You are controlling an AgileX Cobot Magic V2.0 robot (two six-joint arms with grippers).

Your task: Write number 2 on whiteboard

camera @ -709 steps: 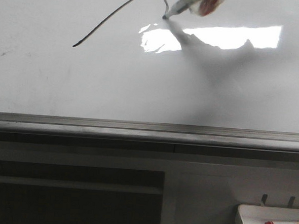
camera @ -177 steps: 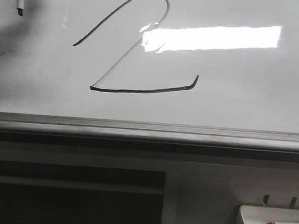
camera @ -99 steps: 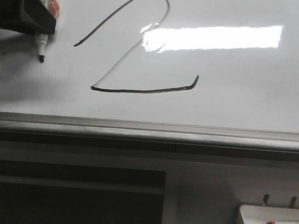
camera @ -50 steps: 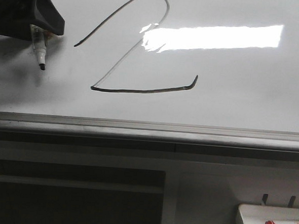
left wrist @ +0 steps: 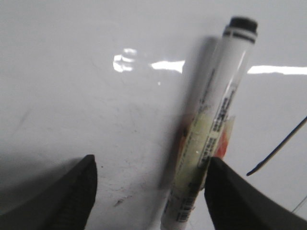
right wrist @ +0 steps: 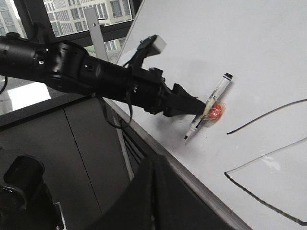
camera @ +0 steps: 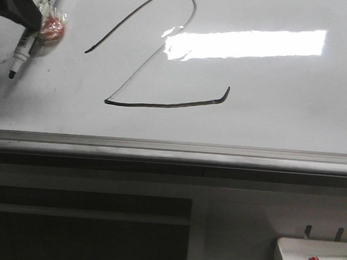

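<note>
The large glossy white whiteboard point(camera: 268, 121) with its grey metal rail is carrying the thin dark hand-drawn number 2 point(camera: 163, 104), which is sitting finished beside the bright rectangular glare. Out past the start of the 2's curved top, away from the glare, the left gripper point(left wrist: 149, 191) is showing its black fingers spread wide, with the white black-tipped marker point(left wrist: 211, 129) lying against one of them, its tip close to the board. The right gripper point(right wrist: 160, 191) is appearing only as a dark shape, so I cannot tell how its fingers are standing.
</note>
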